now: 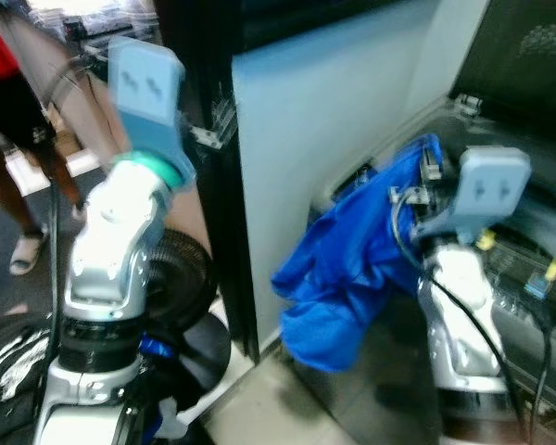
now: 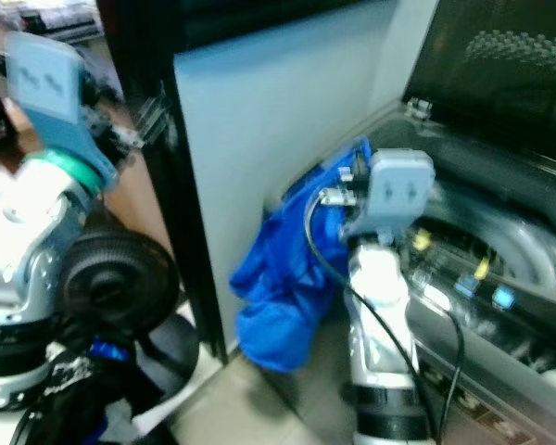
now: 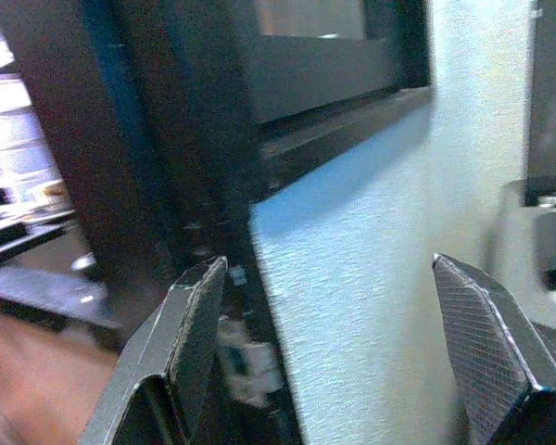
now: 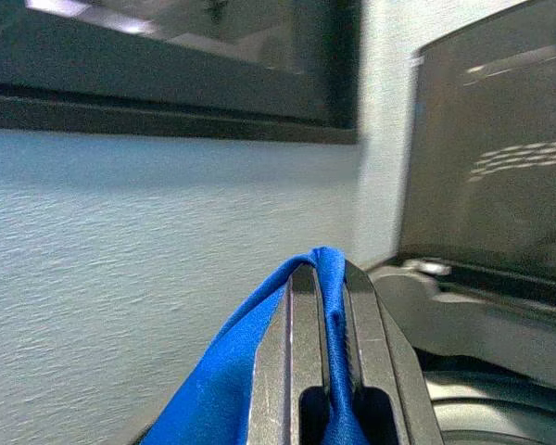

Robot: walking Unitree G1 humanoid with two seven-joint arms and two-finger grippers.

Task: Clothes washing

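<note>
Beside the open washer (image 1: 528,250), at its near rim, your right gripper (image 4: 320,278) is up and its 2 black fingers are pinched tight on a fold of the blue cloth (image 1: 347,269). You can see that pinch best in the right wrist view: blue fabric squeezed between the fingers, w/ the washer's raised dark lid (image 4: 486,158) just past it.

Most of the cloth hangs down outside the washer, against the pale wall (image 1: 324,120) next to it. None of it looks to be in the tub yet.

Your left gripper (image 3: 338,324) is well away from the washer, held up near the dark door frame (image 1: 208,185). Its 2 fingers are spread wide w/ nothing between them.

A person's legs (image 1: 23,185) stand far from the washer, past your left arm.

Step in hand, I'd say: loading. Cloth is picked up, not dropped in.

Next move prob needs you to carry the right gripper over the washer's rim to the tub, lift high enough so the hanging part clears the edge, then let go. Watch the tail of the cloth; it could catch on the rim and stay outside.
</note>
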